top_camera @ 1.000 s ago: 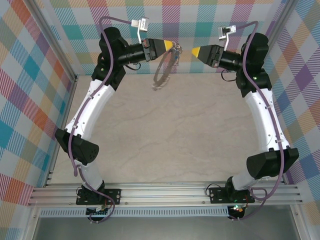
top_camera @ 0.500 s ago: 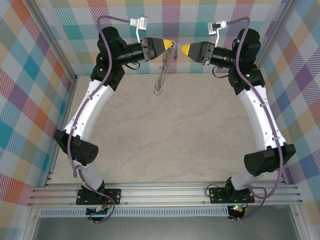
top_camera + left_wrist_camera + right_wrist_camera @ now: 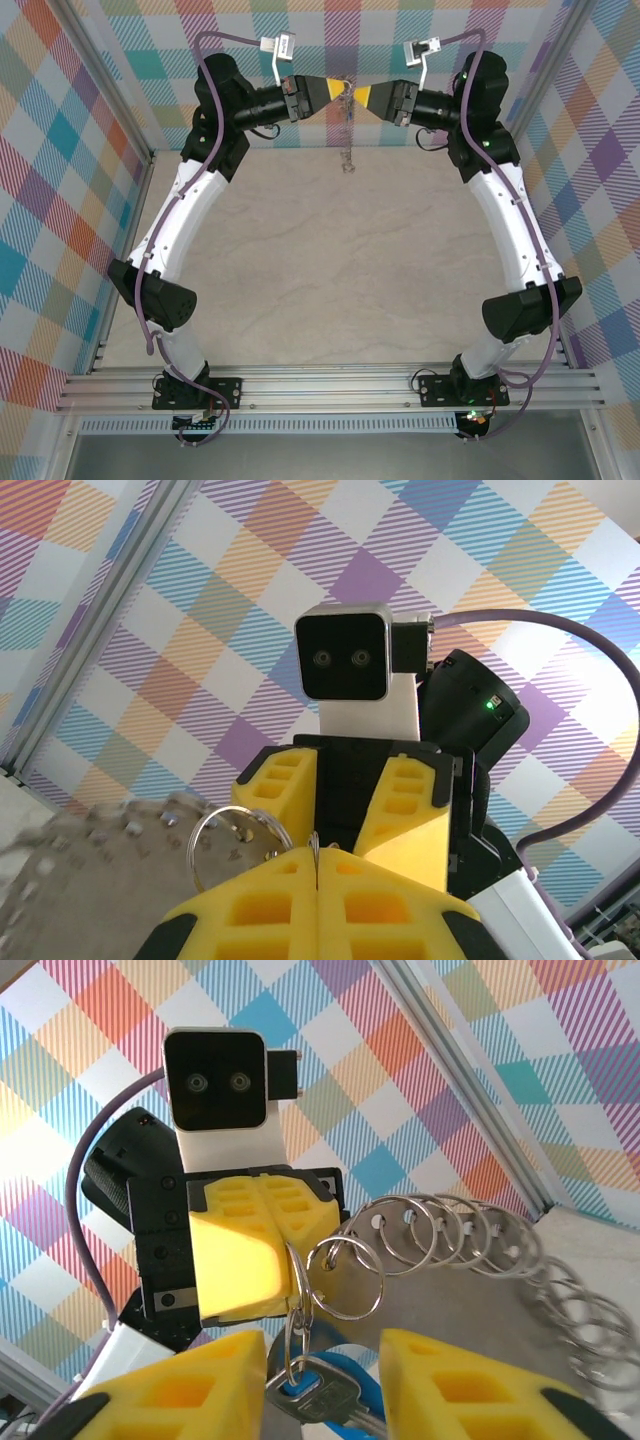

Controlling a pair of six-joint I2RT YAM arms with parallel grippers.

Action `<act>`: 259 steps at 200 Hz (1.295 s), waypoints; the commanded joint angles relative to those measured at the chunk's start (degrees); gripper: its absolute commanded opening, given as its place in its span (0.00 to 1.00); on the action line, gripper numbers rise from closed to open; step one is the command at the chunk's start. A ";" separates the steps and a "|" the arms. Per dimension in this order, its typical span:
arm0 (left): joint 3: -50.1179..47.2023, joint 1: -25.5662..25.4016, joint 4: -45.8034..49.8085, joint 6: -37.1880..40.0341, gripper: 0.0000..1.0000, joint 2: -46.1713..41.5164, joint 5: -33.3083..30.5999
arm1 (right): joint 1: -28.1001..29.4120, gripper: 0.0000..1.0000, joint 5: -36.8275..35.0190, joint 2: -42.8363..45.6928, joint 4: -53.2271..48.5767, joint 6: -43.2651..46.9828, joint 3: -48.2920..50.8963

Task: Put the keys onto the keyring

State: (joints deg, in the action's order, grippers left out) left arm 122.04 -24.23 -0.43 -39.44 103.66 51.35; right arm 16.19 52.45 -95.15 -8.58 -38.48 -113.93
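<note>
A silver key and one with a blue head are hanging from one large keyring [image 3: 347,135], which is dangling edge-on in the upper middle of the top view, high above the pale surface [image 3: 330,260] and between two pincers meeting tip to tip. A row of small silver rings [image 3: 425,1232] is trailing off along the hoop toward the right of the right wrist view; they are overlapping too much to count. The left pincer [image 3: 318,868] is pressing its yellow fingers together and pinching the hoop's thin wire. The right pincer [image 3: 322,1338] is standing partly spread, with the keys sitting in the gap at the bottom centre; whether its pads are touching the keys cannot be told.
</note>
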 commanded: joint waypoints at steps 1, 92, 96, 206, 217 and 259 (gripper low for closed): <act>0.22 -0.21 -3.34 -0.08 0.00 -2.24 -0.22 | 0.43 0.23 0.32 -0.08 -1.75 2.23 -2.25; 0.31 -0.70 -2.04 -0.28 0.00 -1.86 -2.65 | 1.17 0.00 -3.38 1.31 -7.62 6.60 -2.26; 0.39 -0.73 -2.04 -0.29 0.00 -1.80 -2.66 | 1.29 0.00 -3.77 1.39 -7.80 6.81 -2.32; 2.14 -1.56 0.32 1.12 0.00 -0.30 -3.46 | 5.86 0.00 -11.73 1.55 -14.97 13.73 -6.27; 2.19 -1.68 0.32 1.14 0.00 -0.17 -3.57 | 6.12 0.00 -11.34 1.42 -15.37 13.94 -6.53; 2.33 -1.96 0.12 1.07 0.00 0.41 -4.36 | 7.01 0.00 -10.92 1.46 -15.59 14.21 -6.18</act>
State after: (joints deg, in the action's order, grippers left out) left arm 122.06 -25.02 0.95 -39.18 103.74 47.22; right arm 22.20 40.93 -94.76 -24.14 -26.00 -118.63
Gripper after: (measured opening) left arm 0.049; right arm 0.045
